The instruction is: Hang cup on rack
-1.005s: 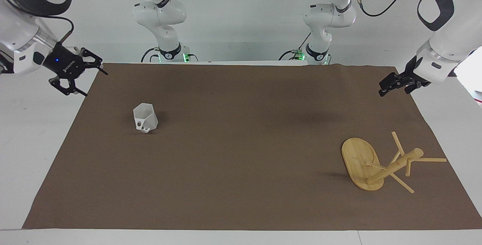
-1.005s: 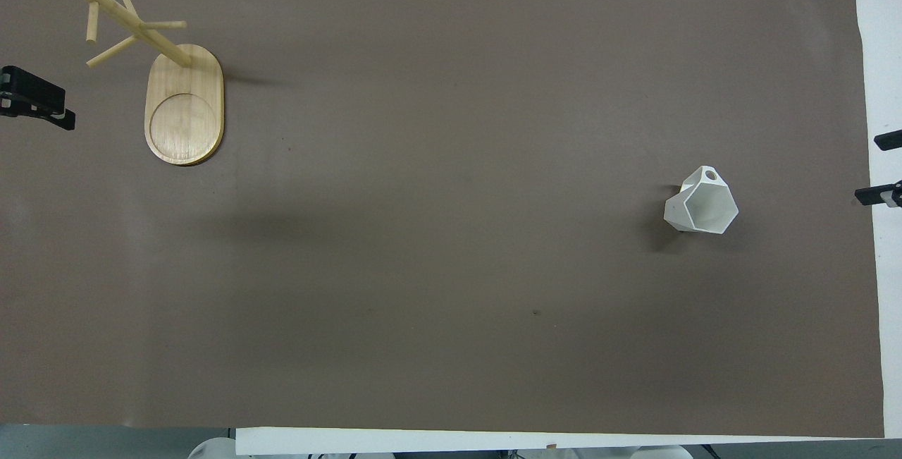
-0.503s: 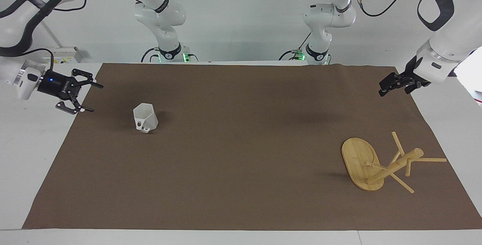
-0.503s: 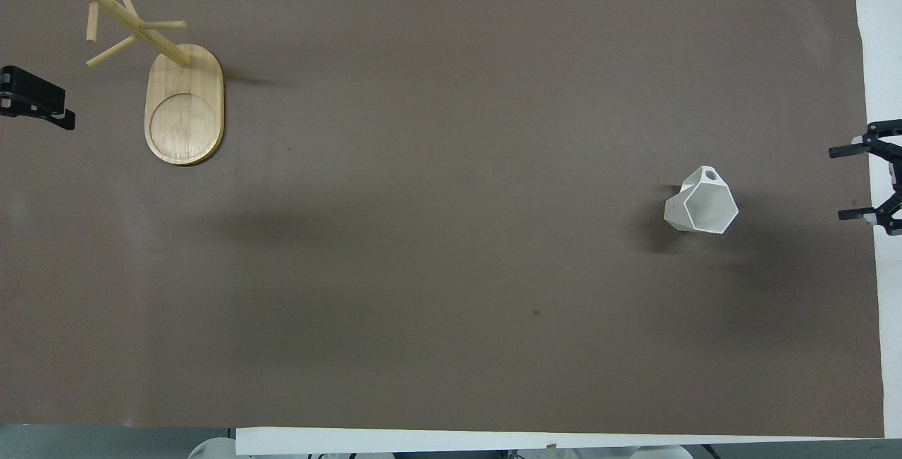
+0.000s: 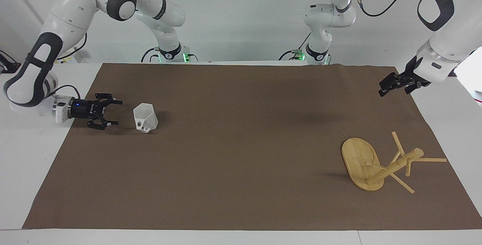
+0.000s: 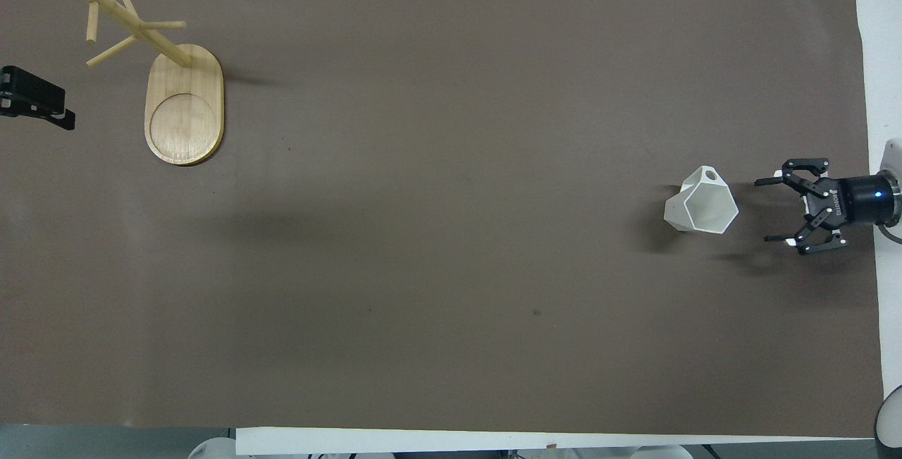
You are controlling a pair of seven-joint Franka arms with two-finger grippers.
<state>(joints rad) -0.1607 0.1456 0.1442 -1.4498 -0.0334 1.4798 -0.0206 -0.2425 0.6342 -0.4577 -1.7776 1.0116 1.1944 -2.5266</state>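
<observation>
From my overhead feed the left gripper (image 6: 35, 103) is cut off at the 9 o'clock edge, so I cannot tell its finger gap. The rack (image 6: 184, 110) loses a peg tip past the 12 o'clock edge at the corner.

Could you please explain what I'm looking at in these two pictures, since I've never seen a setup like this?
These are two white robot arms at a table covered by a brown mat. One picture faces the arms from across the table; the other looks steeply down from above their end. On the mat stand a small white faceted cup, upright, and a light bamboo mug rack with thin pegs, at the left arm's end of the table. The right claw is open, low beside the cup, not touching it. The left claw waits in the air over the mat's edge. Neither claw holds anything.
</observation>
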